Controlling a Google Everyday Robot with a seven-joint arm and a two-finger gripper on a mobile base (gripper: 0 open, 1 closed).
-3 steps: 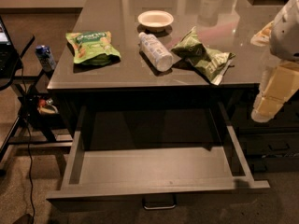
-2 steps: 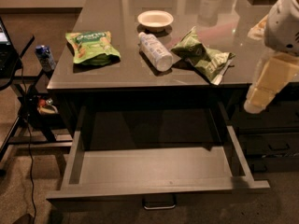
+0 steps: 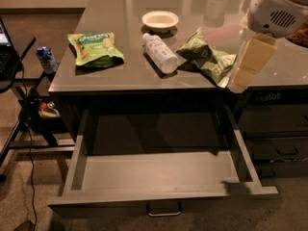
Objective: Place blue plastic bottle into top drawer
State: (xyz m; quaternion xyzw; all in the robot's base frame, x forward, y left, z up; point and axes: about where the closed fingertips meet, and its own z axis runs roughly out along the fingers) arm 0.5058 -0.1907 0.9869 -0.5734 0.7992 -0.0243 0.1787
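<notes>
The blue plastic bottle [image 3: 160, 53] lies on its side on the glossy cabinet top, between two green snack bags, cap end toward the back. The top drawer [image 3: 154, 174] is pulled wide open below it and holds nothing; its small metal loop handle [image 3: 163, 210] shows on the front panel. My gripper [image 3: 239, 82] hangs from the white arm at the upper right, over the right part of the cabinet top, to the right of the bottle and apart from it, beside the nearer green bag.
A green snack bag [image 3: 95, 47] lies at the left of the top and another [image 3: 209, 59] right of the bottle. A white bowl [image 3: 160, 19] sits behind the bottle. A dark blue can [image 3: 46, 59] and a stand with cables are left of the cabinet.
My gripper and arm have moved left and a little up, from beside the cabinet's right edge to over its top near the right green bag. Bottle and drawer have not moved.
</notes>
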